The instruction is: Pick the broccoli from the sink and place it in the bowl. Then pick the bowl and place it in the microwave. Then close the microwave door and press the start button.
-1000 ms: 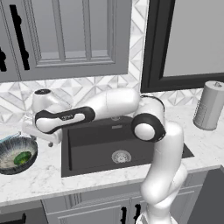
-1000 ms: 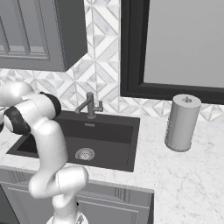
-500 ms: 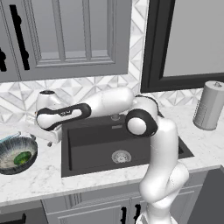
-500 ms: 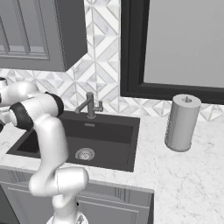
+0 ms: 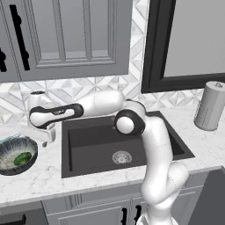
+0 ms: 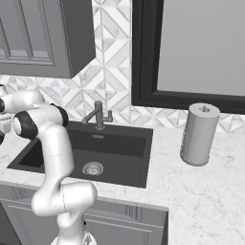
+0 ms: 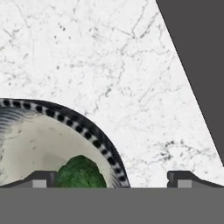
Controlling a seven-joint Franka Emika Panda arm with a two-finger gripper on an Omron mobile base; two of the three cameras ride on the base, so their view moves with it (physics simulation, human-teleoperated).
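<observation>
gripper (image 7: 112,180): jaws spread wide, holding nothing
broccoli (image 7: 81,173): already sitting inside the bowl (image 7: 89,129), right next to one fingertip
key relation: bowl rim runs between the two tips, so one finger is inside and one outside over the counter (image 7: 109,61). I'd guess a rim pinch comes next
hand view extra: shows that straddle
left base view extra: bowl just beside the sink (image 5: 118,145), hand above it

A white marble tabletop (image 6: 210,191) meets a diamond-patterned tile wall (image 6: 110,52), with grey cabinets (image 5: 66,39) overhead, a black-framed window (image 6: 191,52) and a grey canister (image 6: 198,134) nearby.
</observation>
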